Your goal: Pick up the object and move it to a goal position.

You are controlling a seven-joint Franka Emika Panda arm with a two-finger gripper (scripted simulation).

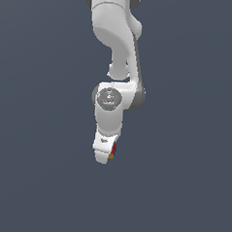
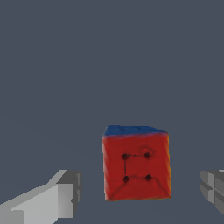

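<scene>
The cube [image 2: 136,164] shows its red face with dark dots in the wrist view, with a blue face on top and an orange edge. It sits between my two fingers, one [image 2: 57,199] on one side and the other [image 2: 213,187] on the opposite side, with a gap at each. My gripper [image 2: 139,194] is open around the cube without touching it. In the exterior view the gripper [image 1: 104,157] points down at the grey surface. Only a sliver of the cube [image 1: 113,150], red and yellow, shows beside it.
The plain grey-blue floor [image 1: 181,190] fills both views. The white arm [image 1: 115,40] comes down from the top of the exterior view. No other objects and no goal marker show.
</scene>
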